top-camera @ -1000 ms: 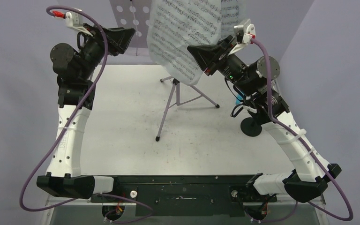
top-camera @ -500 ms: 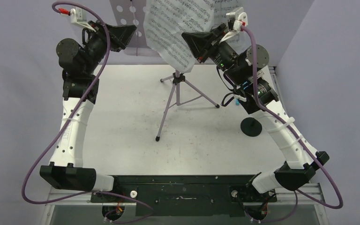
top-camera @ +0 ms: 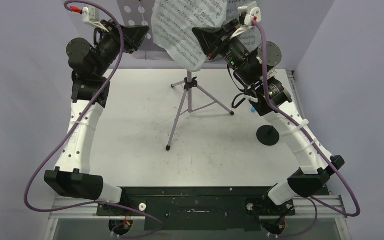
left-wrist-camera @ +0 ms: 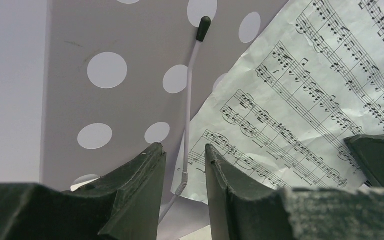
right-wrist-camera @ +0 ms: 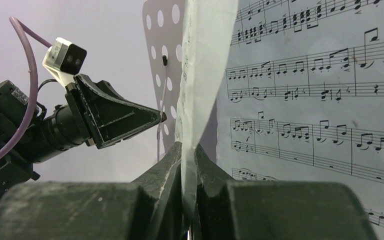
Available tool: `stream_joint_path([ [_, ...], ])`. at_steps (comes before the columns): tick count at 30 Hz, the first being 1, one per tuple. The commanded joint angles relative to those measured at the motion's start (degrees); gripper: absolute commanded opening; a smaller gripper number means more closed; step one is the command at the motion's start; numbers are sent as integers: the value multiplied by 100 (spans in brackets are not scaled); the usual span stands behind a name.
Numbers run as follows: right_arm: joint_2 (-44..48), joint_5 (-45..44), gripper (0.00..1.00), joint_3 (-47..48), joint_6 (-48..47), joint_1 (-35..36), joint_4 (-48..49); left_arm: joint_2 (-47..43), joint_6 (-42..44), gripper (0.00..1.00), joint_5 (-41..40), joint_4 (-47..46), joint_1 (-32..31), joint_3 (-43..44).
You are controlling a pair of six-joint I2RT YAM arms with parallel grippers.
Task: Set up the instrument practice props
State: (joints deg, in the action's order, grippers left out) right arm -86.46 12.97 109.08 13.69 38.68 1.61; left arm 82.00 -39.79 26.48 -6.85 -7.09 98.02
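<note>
music page (top-camera: 180,30) overlaps perforated desk (top-camera: 139,54) | mic-stand base (top-camera: 268,135) right of tripod legs (top-camera: 177,120)

- A robotics lab test cell (nothing homely about it): plain lilac-grey walls (top-camera: 20,100) box in a white bench (top-camera: 130,130).
- Two white-and-black robot arms, the left arm (top-camera: 78,142) and the right arm (top-camera: 300,142), are bolted to a black rail (top-camera: 195,202) at the bench's near edge.
- A purple cable (right-wrist-camera: 32,80) runs to a small wrist camera (right-wrist-camera: 64,55).

We note a lilac music stand (top-camera: 152,48) with round perforations, white sheet-music pages (top-camera: 185,25) printed in black staves, and a black mic stand base (top-camera: 268,135) at four o'clock.
</note>
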Motion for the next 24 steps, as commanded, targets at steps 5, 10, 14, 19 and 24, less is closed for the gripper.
stream_joint_path([
  [5,-267,7,5,492,-82,52,114,-41,264,24,-45,-210,-107,242],
  [10,-409,-6,5,601,-117,89,83,-118,279,6,6,-342,-116,118],
  [14,-467,-39,5,654,-145,107,80,-253,314,0,-85,-548,-116,-89],
  [19,-535,-69,5,719,-189,120,68,-370,293,0,-139,-756,-117,-303],
  [24,-625,-131,5,788,-201,126,25,-480,235,0,-188,-1265,-117,-618],
])
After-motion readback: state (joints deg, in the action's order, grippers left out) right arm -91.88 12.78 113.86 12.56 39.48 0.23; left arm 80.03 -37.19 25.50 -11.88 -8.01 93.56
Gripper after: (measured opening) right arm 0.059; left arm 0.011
